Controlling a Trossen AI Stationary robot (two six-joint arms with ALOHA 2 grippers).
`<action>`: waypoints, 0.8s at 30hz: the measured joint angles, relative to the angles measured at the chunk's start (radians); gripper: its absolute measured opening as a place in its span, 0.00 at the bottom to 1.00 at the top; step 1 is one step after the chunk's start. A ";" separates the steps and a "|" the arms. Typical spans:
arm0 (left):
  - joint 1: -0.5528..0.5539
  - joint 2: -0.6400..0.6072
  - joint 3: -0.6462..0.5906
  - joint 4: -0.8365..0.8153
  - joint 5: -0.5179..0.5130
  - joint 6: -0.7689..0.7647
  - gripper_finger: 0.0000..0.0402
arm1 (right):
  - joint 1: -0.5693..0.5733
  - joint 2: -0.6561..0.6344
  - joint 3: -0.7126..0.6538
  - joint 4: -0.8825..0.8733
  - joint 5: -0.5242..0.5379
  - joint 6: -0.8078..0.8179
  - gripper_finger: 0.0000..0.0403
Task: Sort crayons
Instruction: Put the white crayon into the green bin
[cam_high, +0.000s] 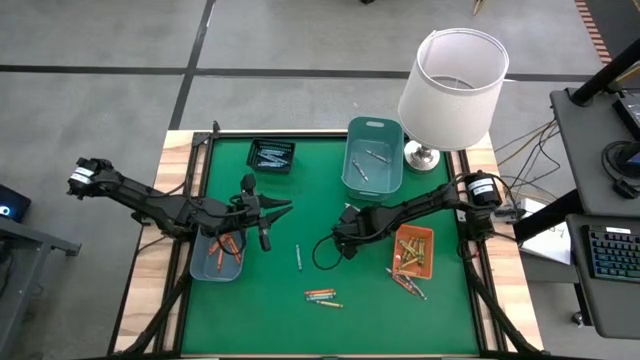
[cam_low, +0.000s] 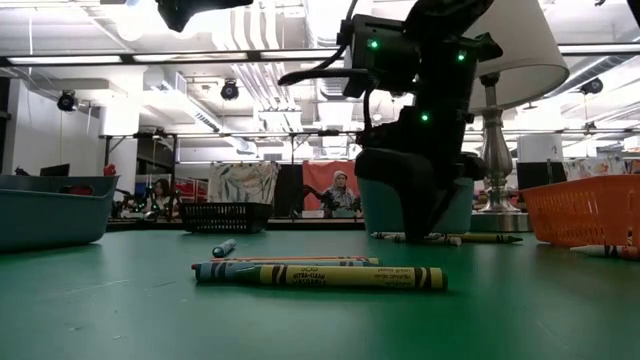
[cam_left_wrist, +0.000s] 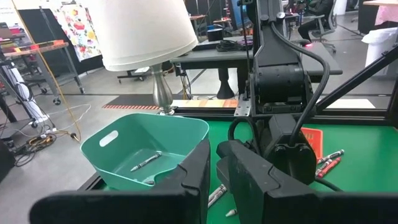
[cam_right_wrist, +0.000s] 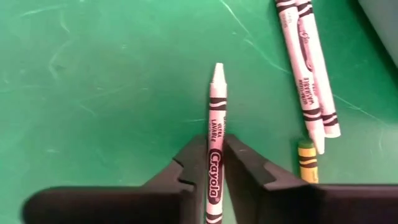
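My right gripper (cam_right_wrist: 215, 142) stands low on the green mat near the table's middle (cam_high: 342, 236), shut on a white crayon (cam_right_wrist: 216, 93). Two more white crayons (cam_right_wrist: 308, 68) and a green-tipped one (cam_right_wrist: 306, 160) lie beside it. Other crayons lie loose on the mat (cam_high: 322, 296), (cam_high: 298, 257), (cam_high: 405, 284). My left gripper (cam_left_wrist: 211, 180) hangs level above the mat, to the right of the blue tray (cam_high: 205, 268), which holds orange crayons. Its fingers are close together with nothing showing between them. My right gripper pinches the white crayon's two long sides at its label (cam_right_wrist: 214, 158), between the two fingers. The fingers come steeply from above. The crayon's pointed end (cam_right_wrist: 217, 67) reaches out past the fingertips, and the crayon seems to lie flat on the mat.
A teal bin (cam_high: 352, 178) with a few grey crayons stands at the far side, next to a lamp (cam_high: 452, 85). An orange tray (cam_high: 424, 236) with crayons lies at the right, and a black tray (cam_high: 270, 156) at the far left. A cable loops (cam_high: 322, 255) by the right gripper.
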 joint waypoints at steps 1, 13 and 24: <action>0.000 0.000 0.000 0.000 0.000 -0.003 0.10 | 0.000 0.000 0.000 0.005 -0.003 -0.003 0.09; -0.002 0.002 0.000 -0.022 0.001 -0.104 0.10 | 0.007 -0.020 0.009 0.042 -0.001 -0.044 0.03; -0.002 0.002 0.000 -0.022 0.001 -0.140 0.10 | 0.028 -0.070 0.142 0.044 0.025 -0.164 0.03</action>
